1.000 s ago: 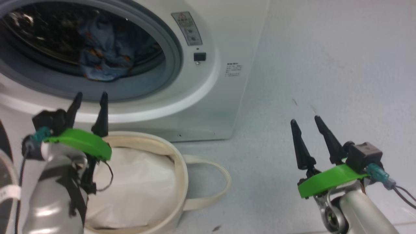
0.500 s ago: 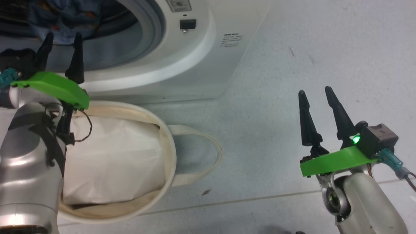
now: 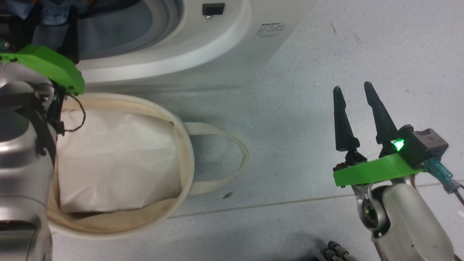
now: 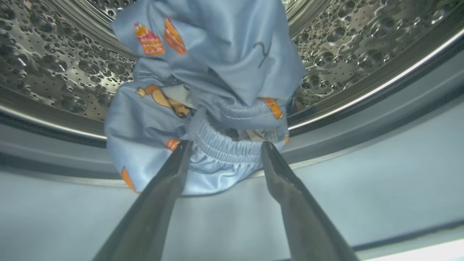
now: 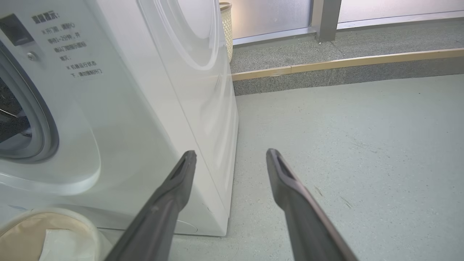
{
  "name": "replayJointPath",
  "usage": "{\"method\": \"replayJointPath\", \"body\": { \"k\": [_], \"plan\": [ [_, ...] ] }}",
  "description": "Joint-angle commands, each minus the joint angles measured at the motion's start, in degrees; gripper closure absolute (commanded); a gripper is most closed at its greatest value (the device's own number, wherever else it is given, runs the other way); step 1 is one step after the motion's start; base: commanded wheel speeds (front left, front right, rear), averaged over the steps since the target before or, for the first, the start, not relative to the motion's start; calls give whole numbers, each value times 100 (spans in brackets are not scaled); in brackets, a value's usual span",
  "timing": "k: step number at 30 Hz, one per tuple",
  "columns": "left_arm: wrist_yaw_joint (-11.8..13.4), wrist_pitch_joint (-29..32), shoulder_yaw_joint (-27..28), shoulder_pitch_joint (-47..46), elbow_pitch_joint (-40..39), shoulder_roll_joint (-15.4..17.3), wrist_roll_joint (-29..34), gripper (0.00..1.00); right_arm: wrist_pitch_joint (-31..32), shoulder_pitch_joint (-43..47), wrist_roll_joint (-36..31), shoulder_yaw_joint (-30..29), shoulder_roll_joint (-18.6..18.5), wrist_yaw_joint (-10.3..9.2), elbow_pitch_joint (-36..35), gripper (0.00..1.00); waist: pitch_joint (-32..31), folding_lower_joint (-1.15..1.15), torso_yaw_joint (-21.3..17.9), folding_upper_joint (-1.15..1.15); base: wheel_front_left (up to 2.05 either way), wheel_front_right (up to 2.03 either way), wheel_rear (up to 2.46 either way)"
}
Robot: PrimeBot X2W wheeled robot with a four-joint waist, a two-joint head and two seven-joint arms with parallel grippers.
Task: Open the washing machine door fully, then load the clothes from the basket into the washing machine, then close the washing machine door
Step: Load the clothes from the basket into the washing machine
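Note:
The washing machine (image 3: 217, 47) stands open at the top of the head view; its door is out of view. Light-blue clothes (image 4: 214, 72) printed with orange figures lie in the steel drum (image 4: 54, 65) and sag over the grey rubber ring (image 4: 362, 163). My left gripper (image 4: 225, 145) is open at the mouth of the drum, its fingertips on either side of the garment's elastic waistband, gripping nothing. The cream basket (image 3: 183, 145) sits on the floor in front of the machine and holds white padding (image 3: 116, 159). My right gripper (image 3: 352, 87) hangs open and empty over the floor to the right.
The basket's loop handle (image 3: 239, 159) lies flat on the grey floor (image 3: 308, 54). My left forearm (image 3: 18, 174) covers the basket's left side. In the right wrist view, a raised step (image 5: 344, 61) and a wicker bin (image 5: 225, 21) stand behind the machine's right side (image 5: 203, 90).
The head camera has tilted down, so the whole picture shifted up. My left gripper has moved forward and down to the drum mouth. The right gripper has stayed open.

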Motion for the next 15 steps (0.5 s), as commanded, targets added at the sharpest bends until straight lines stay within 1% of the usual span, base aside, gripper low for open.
{"method": "replayJointPath", "body": {
  "k": [1,4,9,10,11,15],
  "plan": [
    [33,-69,18,-206,2,308,77,0,-71,45,-33,50,49,3,-196,0,72,-1,-12,0,0,0,0],
    [77,-69,-97,-444,158,330,187,0,-71,42,-51,20,70,3,-219,0,154,-1,-16,0,0,0,0],
    [253,-69,-242,-740,613,311,307,0,-71,32,-81,7,106,3,-233,0,210,-1,-28,0,0,0,0],
    [255,-69,-279,-852,641,270,314,80,-71,26,-87,12,121,3,-238,0,215,-1,-29,0,0,0,0],
    [261,-69,-289,-890,626,254,311,100,-71,22,-88,13,128,3,-238,0,210,-1,-31,0,0,0,0],
    [283,-69,-334,-994,567,160,300,100,-71,29,-73,9,139,3,-224,0,135,-1,-41,0,0,0,0]
  ]
}}
